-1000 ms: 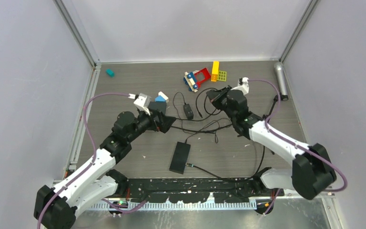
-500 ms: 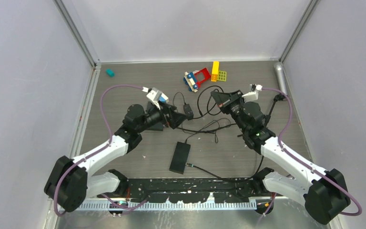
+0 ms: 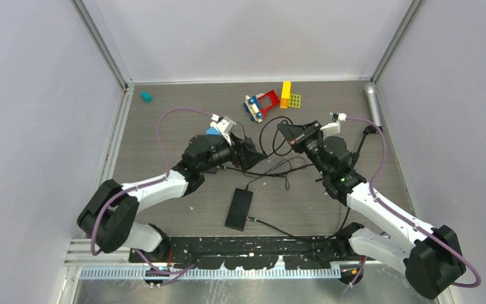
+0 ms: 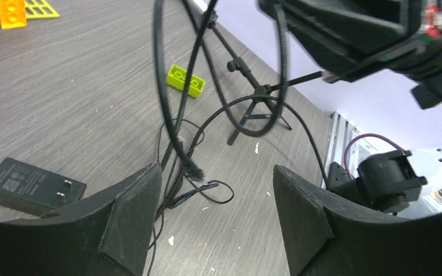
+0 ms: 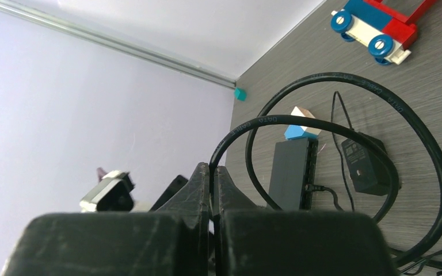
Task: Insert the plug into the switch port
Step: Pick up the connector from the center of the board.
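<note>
R gripper (image 5: 212,172) jaws pinch thin black cable (image 5: 265,119); L gripper (image 4: 216,175) jaws apart, empty, nr small black plug (image 4: 191,168). Risk: slack cable swings, L grabs crooked.

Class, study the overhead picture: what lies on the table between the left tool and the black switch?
In the top view, thin black cables cross the table between the left tool and the switch.

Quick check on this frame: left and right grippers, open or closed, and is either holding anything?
Left gripper: open, nothing between its fingers.
Right gripper: closed, pinching the black cable.
</note>
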`<action>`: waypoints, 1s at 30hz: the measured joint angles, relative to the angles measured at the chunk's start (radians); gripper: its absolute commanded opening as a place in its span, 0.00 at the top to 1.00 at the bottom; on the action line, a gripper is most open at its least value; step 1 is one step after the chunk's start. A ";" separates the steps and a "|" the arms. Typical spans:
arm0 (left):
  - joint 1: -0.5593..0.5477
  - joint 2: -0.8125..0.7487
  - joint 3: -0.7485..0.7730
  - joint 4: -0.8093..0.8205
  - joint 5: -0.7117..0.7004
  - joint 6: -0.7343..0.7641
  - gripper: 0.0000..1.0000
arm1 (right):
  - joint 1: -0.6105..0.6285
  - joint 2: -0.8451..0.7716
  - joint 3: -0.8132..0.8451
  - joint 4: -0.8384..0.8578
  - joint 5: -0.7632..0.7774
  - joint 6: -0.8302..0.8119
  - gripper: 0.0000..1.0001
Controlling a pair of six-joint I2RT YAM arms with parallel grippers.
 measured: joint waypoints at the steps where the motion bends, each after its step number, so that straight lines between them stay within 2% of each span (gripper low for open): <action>1: 0.000 0.021 0.004 0.008 -0.006 0.000 0.29 | 0.000 0.000 0.000 0.001 -0.005 0.003 1.00; 5: 0.000 0.095 0.022 0.034 -0.026 -0.002 0.32 | 0.000 -0.008 -0.003 0.006 -0.028 0.015 1.00; 8: 0.000 0.138 0.034 0.061 -0.033 -0.010 0.42 | 0.000 -0.030 -0.008 0.007 -0.040 0.019 1.00; 10: 0.000 0.167 0.043 0.094 -0.033 -0.027 0.57 | 0.000 -0.044 -0.010 0.007 -0.046 0.019 1.00; 12: 0.000 0.189 0.055 0.122 -0.026 -0.047 0.80 | 0.000 -0.056 -0.013 0.008 -0.053 0.019 1.00; 14: 0.000 0.212 0.072 0.151 -0.010 -0.068 0.98 | 0.000 -0.066 -0.020 0.008 -0.056 0.019 1.00; 16: 0.000 0.230 0.094 0.165 0.014 -0.084 1.00 | 0.000 -0.079 -0.033 0.006 -0.056 0.018 0.99; 18: 0.000 0.234 0.112 0.160 0.037 -0.092 1.00 | 0.000 -0.097 -0.051 -0.001 -0.057 0.012 0.92; 21: 0.000 0.225 0.123 0.130 0.064 -0.090 1.00 | 0.000 -0.155 -0.082 -0.042 -0.065 -0.047 0.72; 23: 0.000 0.194 0.124 0.039 0.072 -0.070 1.00 | 0.000 -0.218 -0.088 -0.097 -0.071 -0.128 0.54; 24: 0.000 0.165 0.124 -0.030 0.071 -0.053 1.00 | 0.000 -0.250 -0.088 -0.121 -0.069 -0.167 0.48; 26: -0.002 0.092 0.126 -0.183 0.055 -0.003 1.00 | 0.000 -0.329 -0.081 -0.203 -0.050 -0.286 0.46; 30: -0.016 -0.080 0.176 -0.538 -0.011 0.114 1.00 | 0.000 -0.395 -0.020 -0.397 0.016 -0.496 0.47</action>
